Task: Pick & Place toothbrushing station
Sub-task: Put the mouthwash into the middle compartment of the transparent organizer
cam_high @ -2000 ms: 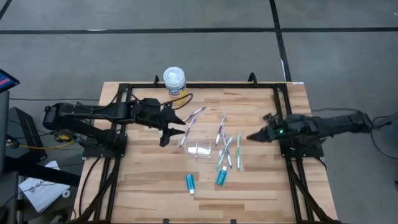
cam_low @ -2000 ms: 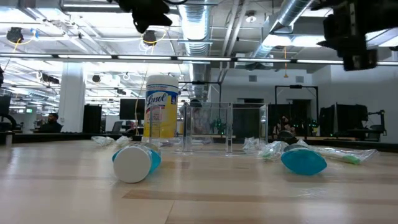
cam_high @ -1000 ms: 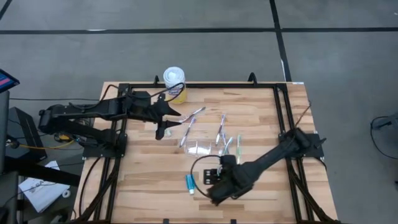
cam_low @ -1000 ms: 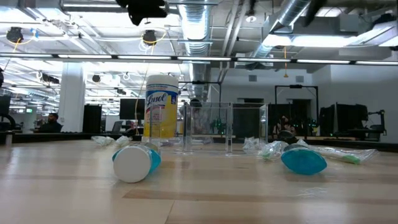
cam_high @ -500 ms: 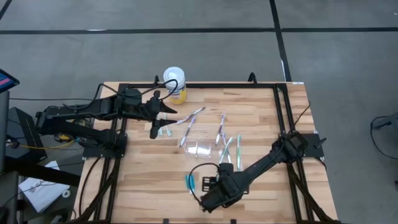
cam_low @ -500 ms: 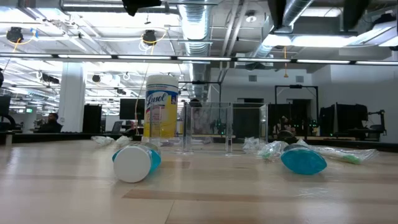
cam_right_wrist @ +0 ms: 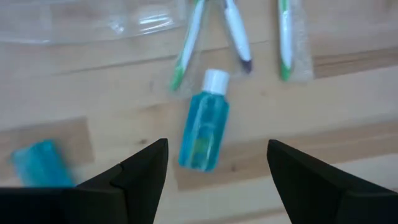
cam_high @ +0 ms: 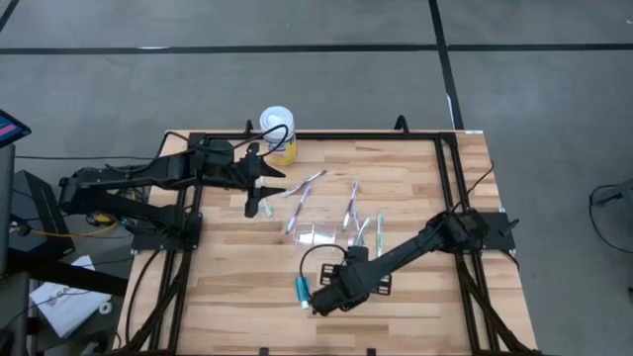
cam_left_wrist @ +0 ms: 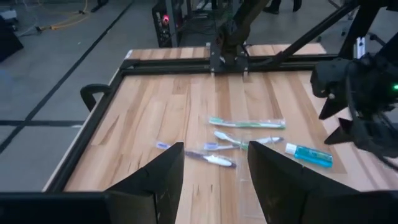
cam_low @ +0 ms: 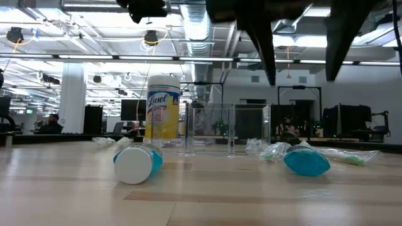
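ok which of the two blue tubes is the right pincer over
The tube whose white cap points at the toothbrushes: it lies framed between the fingers of the open right pincer. The other tube lies off to one side, outside them.

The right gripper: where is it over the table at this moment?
In the high view the right gripper hangs over the table's near middle, fingers open, just beside the left-hand blue toothpaste tube; its wrist view looks down on the other tube.

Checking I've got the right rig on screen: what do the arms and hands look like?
Two dark, slim jointed arms on black frame rails. The right hand has a black cable looping beside its wrist; the left hand too. Each hand ends in two flat, dark, tapered fingers.
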Controlling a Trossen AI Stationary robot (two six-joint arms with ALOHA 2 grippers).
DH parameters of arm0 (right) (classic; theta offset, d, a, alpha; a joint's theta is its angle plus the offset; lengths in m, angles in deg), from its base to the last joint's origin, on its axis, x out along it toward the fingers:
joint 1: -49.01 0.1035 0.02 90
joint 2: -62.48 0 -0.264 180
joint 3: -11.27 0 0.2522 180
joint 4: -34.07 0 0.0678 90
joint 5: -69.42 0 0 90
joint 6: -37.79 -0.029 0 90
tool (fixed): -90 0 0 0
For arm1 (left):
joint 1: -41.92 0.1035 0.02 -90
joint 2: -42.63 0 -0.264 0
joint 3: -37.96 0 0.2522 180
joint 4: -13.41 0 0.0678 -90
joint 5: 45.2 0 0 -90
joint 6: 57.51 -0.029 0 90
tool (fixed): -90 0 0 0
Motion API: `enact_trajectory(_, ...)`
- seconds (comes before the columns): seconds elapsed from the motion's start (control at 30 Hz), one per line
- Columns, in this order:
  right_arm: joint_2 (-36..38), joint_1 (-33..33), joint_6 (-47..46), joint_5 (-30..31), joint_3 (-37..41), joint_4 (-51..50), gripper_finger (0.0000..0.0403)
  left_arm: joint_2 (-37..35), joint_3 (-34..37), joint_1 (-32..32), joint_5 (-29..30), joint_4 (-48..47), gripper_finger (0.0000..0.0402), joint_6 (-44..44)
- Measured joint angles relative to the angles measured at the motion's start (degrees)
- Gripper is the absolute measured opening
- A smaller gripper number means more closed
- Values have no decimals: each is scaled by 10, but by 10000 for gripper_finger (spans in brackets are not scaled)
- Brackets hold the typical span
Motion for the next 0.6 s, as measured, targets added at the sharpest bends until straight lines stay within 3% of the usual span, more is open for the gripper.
enact_trajectory(0.37, -1, -21, -9, -14, 112, 147, 261, 16, 0, 0, 0, 2, 172, -1)
enact_trajectory(0.6, -1, -20, -11, -22, 139, 149, 200, 18, 0, 0, 0, 5, 172, -1)
